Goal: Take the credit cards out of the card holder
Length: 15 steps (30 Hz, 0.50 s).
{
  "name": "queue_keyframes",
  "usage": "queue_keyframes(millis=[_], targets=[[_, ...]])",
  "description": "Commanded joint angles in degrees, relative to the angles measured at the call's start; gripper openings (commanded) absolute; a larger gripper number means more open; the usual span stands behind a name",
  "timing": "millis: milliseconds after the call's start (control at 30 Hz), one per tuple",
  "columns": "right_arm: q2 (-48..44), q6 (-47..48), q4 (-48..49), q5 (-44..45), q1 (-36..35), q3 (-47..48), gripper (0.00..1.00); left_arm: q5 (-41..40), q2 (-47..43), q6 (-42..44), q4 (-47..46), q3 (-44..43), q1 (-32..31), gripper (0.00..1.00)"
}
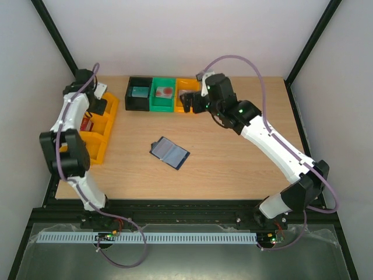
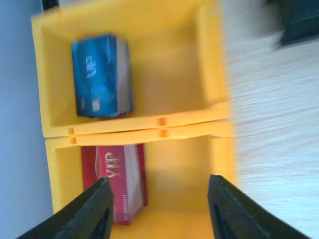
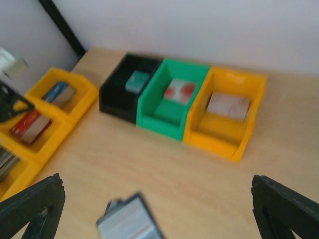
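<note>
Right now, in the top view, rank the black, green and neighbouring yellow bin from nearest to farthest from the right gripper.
1. yellow bin, right end of the back row, beside the right gripper.
2. green bin, middle of the row.
3. black bin, left end.

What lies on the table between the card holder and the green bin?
Nothing. In the top view, only bare table separates the card holder from the green bin.

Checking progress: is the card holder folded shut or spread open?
Spread open: the card holder lies flat, both lighter inner halves facing up.
</note>
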<state>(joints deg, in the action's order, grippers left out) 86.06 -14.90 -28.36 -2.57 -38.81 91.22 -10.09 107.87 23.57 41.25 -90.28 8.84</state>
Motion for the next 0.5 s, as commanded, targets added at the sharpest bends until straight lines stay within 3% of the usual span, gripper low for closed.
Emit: queue_keyframes(millis=[0,133,233,367,467], targets=[[-0.16,-11.56,-1.50,-9.99,-0.39,-10.59,0.99,22.18,-11.00,2.07,8.31,1.08,-2.06,0.62],[2.98,-16.07,-0.72,-9.90,-2.19,-18.94,0.99,35.36,-16.40,1.13,10.75,9.00,-9.85,0.78],[6.05,-16.36,-0.11,-8.39,-3.44,-22.37,0.94,43.72,-16.57,-2.43,8.76,14.90,-14.53,0.83],[9.92,-17.56,3.03,-11.03,-3.51,-25.71,0.88,44.10,-10.76,-13.12,1.37,19.86,-14.91,0.88],[12.78,-19.02,5.00,-14.33,-3.47,-26.79,0.85,45.85,-5.68,-15.05,-1.15,22.48,-15.73,0.91]])
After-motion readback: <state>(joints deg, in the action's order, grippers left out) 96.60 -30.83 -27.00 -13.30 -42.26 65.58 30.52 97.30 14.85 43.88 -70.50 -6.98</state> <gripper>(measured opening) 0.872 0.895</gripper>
